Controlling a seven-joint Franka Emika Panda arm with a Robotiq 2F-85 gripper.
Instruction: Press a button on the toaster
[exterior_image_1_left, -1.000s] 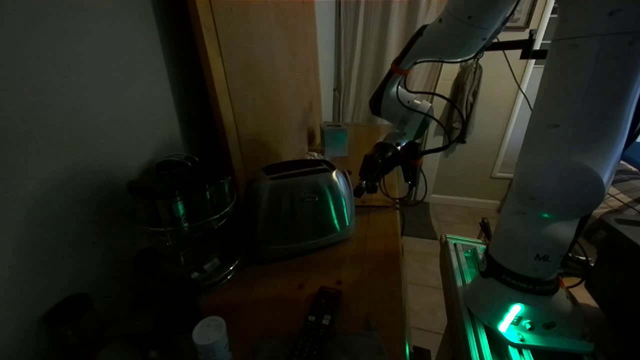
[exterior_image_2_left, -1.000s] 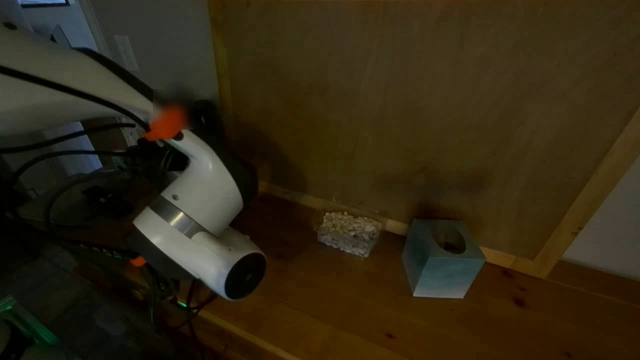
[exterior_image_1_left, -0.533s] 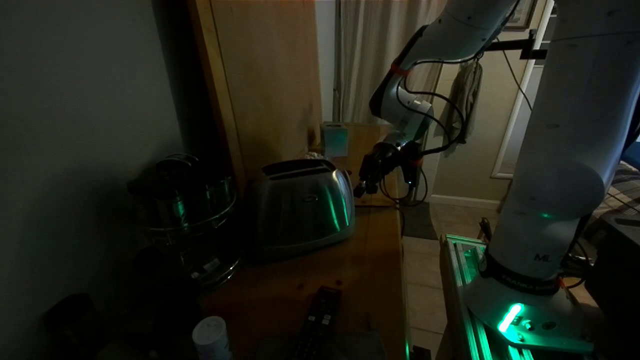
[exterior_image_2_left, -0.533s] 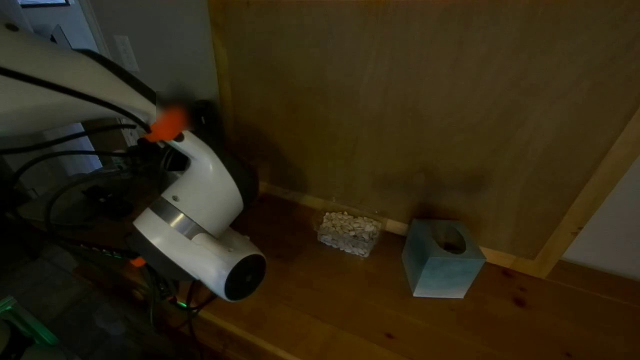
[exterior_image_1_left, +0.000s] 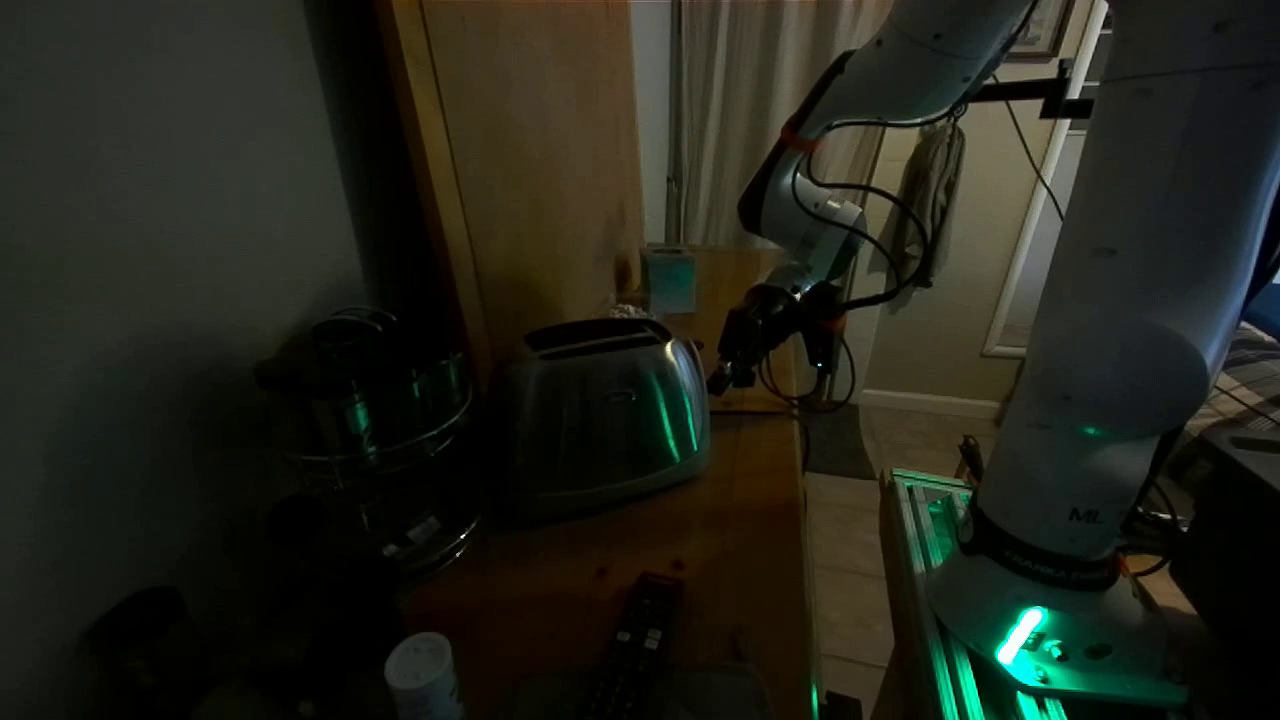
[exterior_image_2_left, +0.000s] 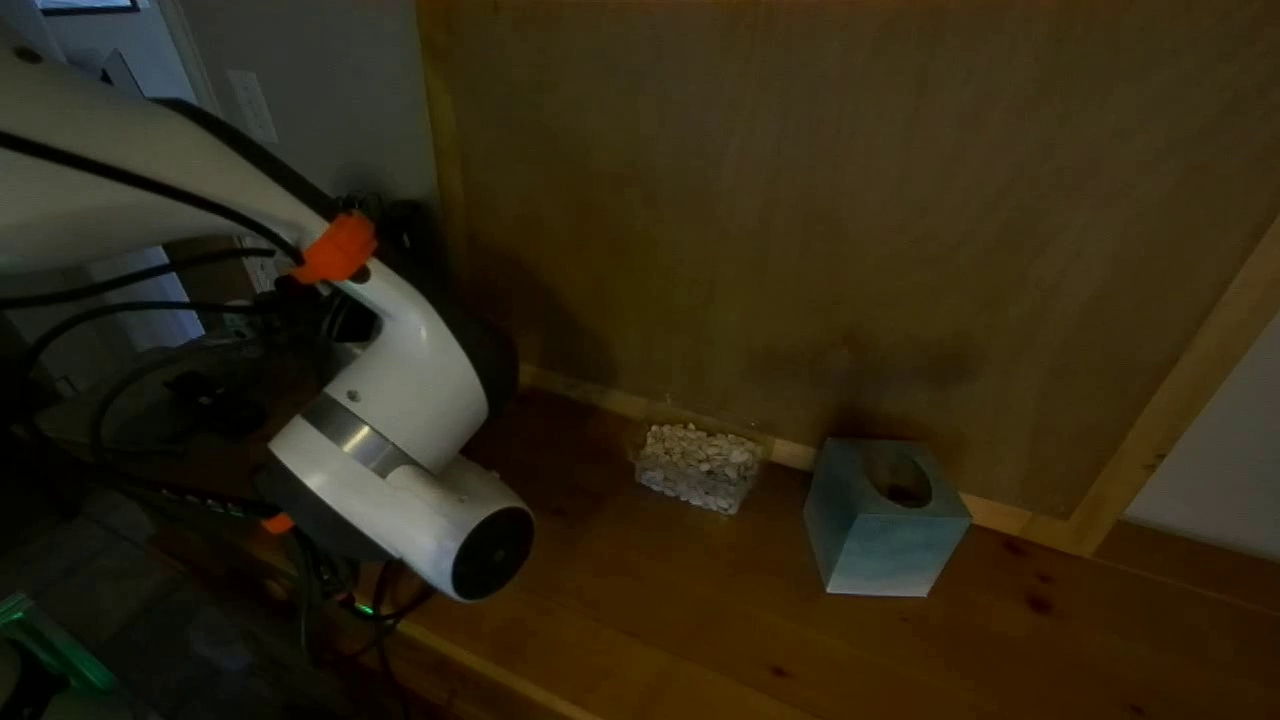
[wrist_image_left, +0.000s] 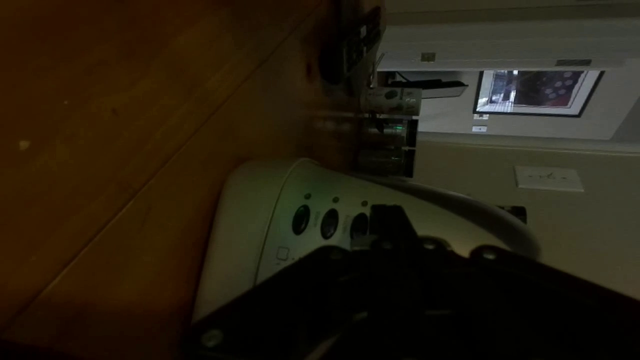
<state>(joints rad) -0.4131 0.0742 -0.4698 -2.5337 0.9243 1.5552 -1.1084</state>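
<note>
The shiny steel toaster (exterior_image_1_left: 610, 430) stands on the wooden counter in an exterior view, its slots on top. In the wrist view the toaster's light end panel (wrist_image_left: 250, 220) shows sideways, with a row of oval black buttons (wrist_image_left: 329, 223) and a small dot beside each. My gripper (exterior_image_1_left: 720, 381) is at that end of the toaster. In the wrist view my gripper (wrist_image_left: 386, 217) is shut and empty, its dark fingertips together right at the edge of the last button (wrist_image_left: 359, 226), covering part of it. Whether the tips touch the panel I cannot tell.
A dark round metal rack (exterior_image_1_left: 400, 430) stands beside the toaster. A remote (exterior_image_1_left: 640, 635) and a white-lidded jar (exterior_image_1_left: 420, 665) are nearer that camera. A tissue box (exterior_image_2_left: 885, 520) and a clear box of pale pieces (exterior_image_2_left: 698, 467) stand along the wooden panel.
The arm has shifted only very slightly. The gripper stays at the toaster's end, and the toaster has not moved.
</note>
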